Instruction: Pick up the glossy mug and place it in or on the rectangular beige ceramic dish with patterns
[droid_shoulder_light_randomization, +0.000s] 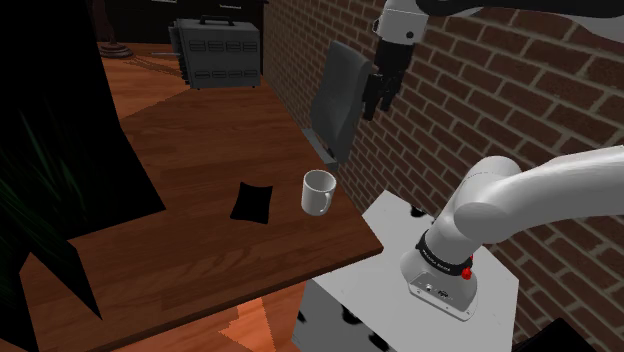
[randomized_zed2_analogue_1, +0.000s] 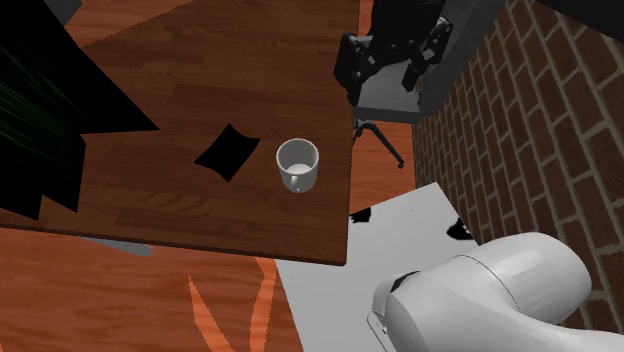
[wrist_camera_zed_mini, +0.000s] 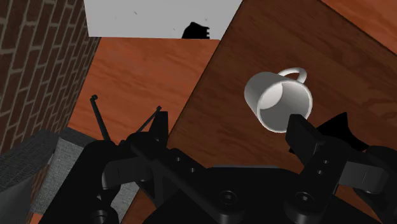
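Mug (droid_shoulder_light_randomization: 318, 191) stands on the table (droid_shoulder_light_randomization: 200, 150), well apart from the empty claw (droid_shoulder_light_randomization: 373, 105), which seems spread open

Above the mug (droid_shoulder_light_randomization: 318, 191): open air, nothing overhangs it.
Mug to flat black dish (droid_shoulder_light_randomization: 252, 202): a bare strip of desk (droid_shoulder_light_randomization: 200, 140) lies between them.
Frame centre and left-centre: mug and dish in the way.
Chair (droid_shoulder_light_randomization: 338, 100): its grey back rises at the desk's edge, upper centre, close beside the gripper (droid_shoulder_light_randomization: 376, 100).
Brick wall (droid_shoulder_light_randomization: 500, 90): closes the upper right.
Stand (droid_shoulder_light_randomization: 390, 215): hard against the desk's corner, lower right of the mug.
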